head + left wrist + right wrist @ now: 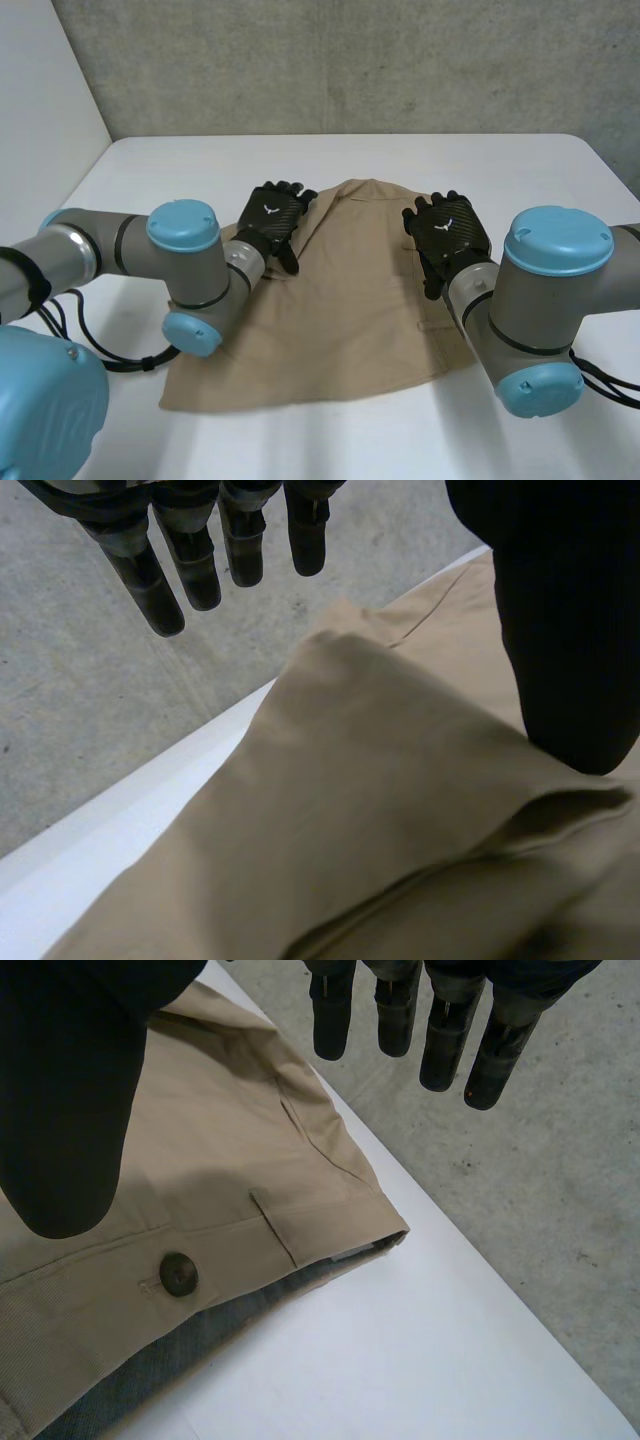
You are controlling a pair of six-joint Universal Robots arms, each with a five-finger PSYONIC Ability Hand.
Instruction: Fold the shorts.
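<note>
Tan shorts (340, 300) lie spread on the white table (150, 170), their far end narrowing to a rounded tip. My left hand (272, 222) hovers open over the shorts' left edge, its straight fingers (190, 565) held above a raised fold of the cloth (400, 770). My right hand (447, 232) is open above the shorts' right edge. Under its straight fingers (440, 1045) I see the waistband corner (330, 1210) with a dark button (178, 1272) and a belt loop. Neither hand holds the cloth.
The white table's far edge (340, 137) meets a grey concrete wall (350, 60). A white wall (40, 90) stands on the left. My two arms (150, 260) (540, 300) lie low over the shorts' side edges.
</note>
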